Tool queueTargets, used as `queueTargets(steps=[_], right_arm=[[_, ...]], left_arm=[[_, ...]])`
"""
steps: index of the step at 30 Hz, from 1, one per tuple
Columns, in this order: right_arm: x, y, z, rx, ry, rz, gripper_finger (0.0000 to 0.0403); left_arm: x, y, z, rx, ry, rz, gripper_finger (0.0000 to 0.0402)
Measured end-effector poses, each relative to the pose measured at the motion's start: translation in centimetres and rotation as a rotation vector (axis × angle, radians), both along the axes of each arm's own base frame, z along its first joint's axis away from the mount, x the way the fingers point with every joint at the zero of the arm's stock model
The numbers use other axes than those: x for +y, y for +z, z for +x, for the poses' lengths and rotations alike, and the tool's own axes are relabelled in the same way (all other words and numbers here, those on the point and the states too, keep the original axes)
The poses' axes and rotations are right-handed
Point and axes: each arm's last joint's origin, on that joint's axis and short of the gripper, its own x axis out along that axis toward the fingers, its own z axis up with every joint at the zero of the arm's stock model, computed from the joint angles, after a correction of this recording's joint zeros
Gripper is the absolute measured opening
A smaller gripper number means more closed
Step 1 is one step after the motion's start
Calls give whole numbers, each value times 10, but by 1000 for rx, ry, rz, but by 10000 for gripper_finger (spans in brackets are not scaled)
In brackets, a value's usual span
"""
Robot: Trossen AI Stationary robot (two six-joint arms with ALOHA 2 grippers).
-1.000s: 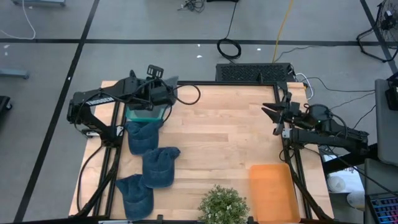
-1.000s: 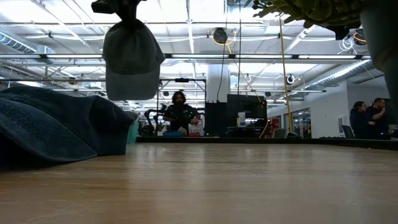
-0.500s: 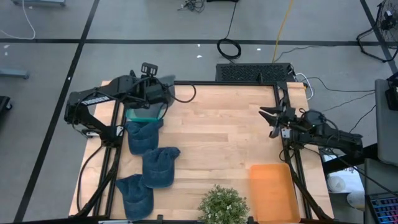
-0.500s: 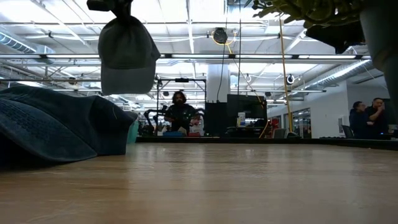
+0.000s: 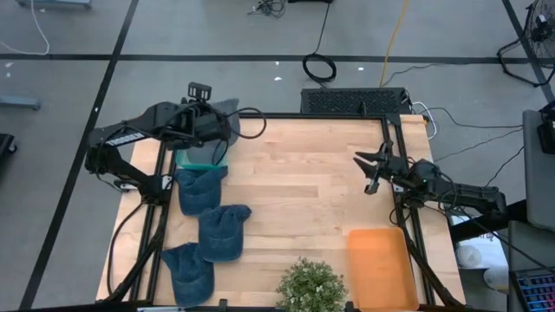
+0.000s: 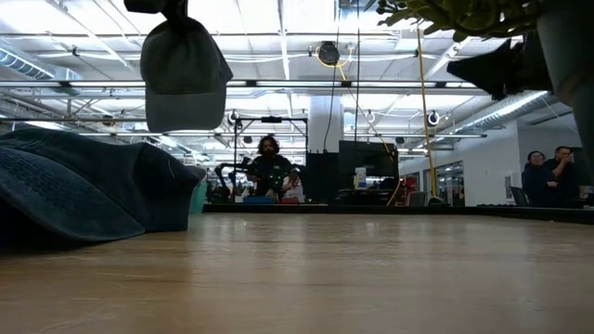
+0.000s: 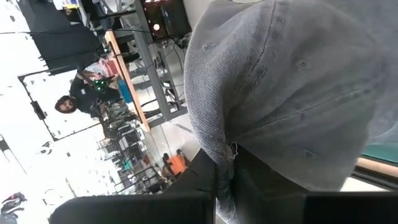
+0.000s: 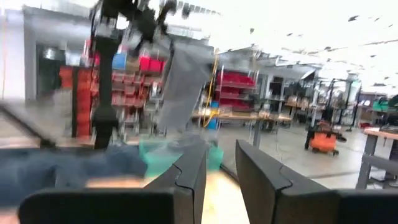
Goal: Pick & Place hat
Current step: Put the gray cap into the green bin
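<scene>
Left end effector (image 5: 211, 127) clamped on grey cap (image 6: 184, 74), hanging above teal bin (image 5: 201, 159). Transport step. Next: carry toward orange tray (image 5: 379, 269). Right end effector (image 5: 368, 166) open, moving.

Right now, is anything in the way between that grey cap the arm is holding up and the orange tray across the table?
Nothing visible blocks it. The left gripper holds the grey cap aloft; bare wood lies between it and the orange tray. The right gripper hovers beside that route.
</scene>
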Motion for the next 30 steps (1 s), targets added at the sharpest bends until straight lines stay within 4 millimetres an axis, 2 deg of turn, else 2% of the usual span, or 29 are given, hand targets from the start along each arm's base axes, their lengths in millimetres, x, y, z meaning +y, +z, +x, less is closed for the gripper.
queueTargets(steps=[7,18,30], right_arm=[[-2,-3,0,-13,-52,95,73],[-2,-22,3,169,-26,154,73],[-2,-21,3,155,-25,152,73]], left_arm=[[4,3,-7,-12,19,0,22],[14,7,-16,11,55,23,22],[17,8,-17,-6,75,21,22]])
